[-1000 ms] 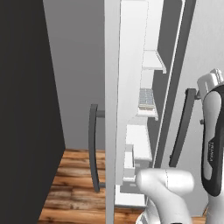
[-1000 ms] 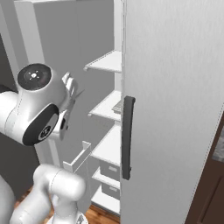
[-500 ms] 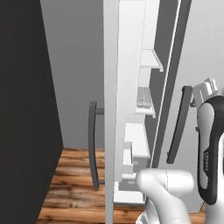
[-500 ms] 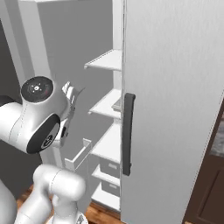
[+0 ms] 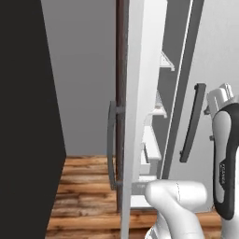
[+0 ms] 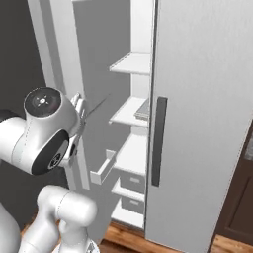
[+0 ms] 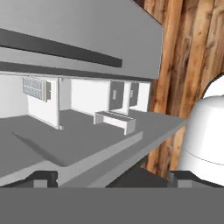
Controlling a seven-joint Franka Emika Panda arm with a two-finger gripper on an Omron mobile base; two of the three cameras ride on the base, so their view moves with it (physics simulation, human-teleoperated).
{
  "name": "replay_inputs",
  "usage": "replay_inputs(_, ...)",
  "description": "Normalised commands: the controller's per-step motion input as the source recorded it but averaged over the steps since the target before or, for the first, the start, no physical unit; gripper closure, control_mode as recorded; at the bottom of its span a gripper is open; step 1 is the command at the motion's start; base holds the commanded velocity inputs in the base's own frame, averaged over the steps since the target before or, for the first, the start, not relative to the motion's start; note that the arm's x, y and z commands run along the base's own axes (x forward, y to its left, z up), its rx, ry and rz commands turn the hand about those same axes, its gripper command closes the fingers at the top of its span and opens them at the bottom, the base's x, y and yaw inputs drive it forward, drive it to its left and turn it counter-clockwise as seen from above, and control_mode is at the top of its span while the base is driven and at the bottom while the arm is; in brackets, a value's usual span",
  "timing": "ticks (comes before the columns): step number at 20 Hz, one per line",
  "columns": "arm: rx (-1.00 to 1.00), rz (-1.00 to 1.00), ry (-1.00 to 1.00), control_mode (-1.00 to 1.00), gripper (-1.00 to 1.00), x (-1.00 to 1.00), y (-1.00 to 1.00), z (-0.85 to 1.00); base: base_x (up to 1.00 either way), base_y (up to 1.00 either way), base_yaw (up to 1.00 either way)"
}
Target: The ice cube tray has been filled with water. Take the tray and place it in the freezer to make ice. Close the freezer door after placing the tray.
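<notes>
We find one marking: small vertical lettering on the dark cover of the robot arm (image 5: 225, 172) in the left base view, perhaps a brand name, too blurred to read.

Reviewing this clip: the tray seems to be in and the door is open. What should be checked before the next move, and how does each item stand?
1. Ice cube tray resting on a shelf inside the freezer: ok.
2. Gripper open with nothing between its fingertips: ok.
3. Freezer door closed: not ok, it stands wide open.
4. Door bin free of anything that would block closing: ok.
5. Water level in the tray's cells: cannot tell, too small.
6. Gripper touching the door to push it: not yet.
</notes>
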Motion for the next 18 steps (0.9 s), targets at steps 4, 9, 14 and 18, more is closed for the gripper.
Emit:
replay_inputs(4,0.0,0.0,0.0,1.0,-1.0,0.0,0.0,0.0,0.0,0.86,-0.21)
replay_inputs(9,0.0,-0.04,0.0,-1.0,-1.0,-0.08,-0.06,0.0,-0.1,0.08,-0.17)
replay_inputs(14,0.02,-0.17,0.0,-1.0,-1.0,-0.34,-0.48,0.0,0.0,0.0,0.0)
replay_inputs(18,0.0,-0.14,0.0,-1.0,-1.0,-0.03,-0.21,0.0,0.0,0.0,0.0)
